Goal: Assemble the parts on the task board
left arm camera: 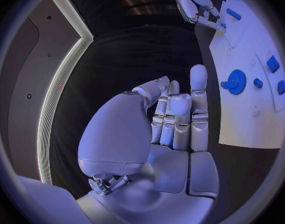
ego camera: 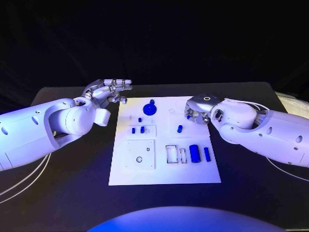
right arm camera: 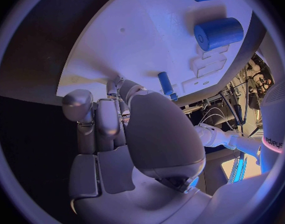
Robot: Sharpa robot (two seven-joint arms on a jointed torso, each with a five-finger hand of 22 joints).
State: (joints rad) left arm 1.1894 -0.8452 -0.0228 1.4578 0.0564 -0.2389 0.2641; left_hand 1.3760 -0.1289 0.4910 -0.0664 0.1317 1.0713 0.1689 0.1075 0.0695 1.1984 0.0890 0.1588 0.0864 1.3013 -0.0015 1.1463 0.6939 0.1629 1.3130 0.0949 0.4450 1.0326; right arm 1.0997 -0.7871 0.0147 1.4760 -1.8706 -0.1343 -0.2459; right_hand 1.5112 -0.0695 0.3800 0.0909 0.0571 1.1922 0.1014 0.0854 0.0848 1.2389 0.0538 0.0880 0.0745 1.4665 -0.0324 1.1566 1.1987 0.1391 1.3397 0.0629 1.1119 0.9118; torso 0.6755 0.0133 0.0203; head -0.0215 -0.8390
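The white board (ego camera: 165,169) lies flat in the middle of the black surface (ego camera: 71,193), a long rectangle with shallow cut-outs. On it are blue parts: a gear (ego camera: 149,108) near the far edge, a thick cylinder (ego camera: 193,151) beside a slim bar (ego camera: 206,154), and a small peg (ego camera: 179,129). The left hand (ego camera: 107,90) hovers off the board's far left corner, fingers (left arm camera: 198,104) partly bent, holding nothing. The right hand (ego camera: 198,110) is over the board's far right part, fingers (right arm camera: 92,119) curled; whether they pinch anything I cannot tell.

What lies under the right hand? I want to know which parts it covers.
The right hand hangs over the task board at its far right edge. A small blue peg lies beside it; anything beneath is hidden.
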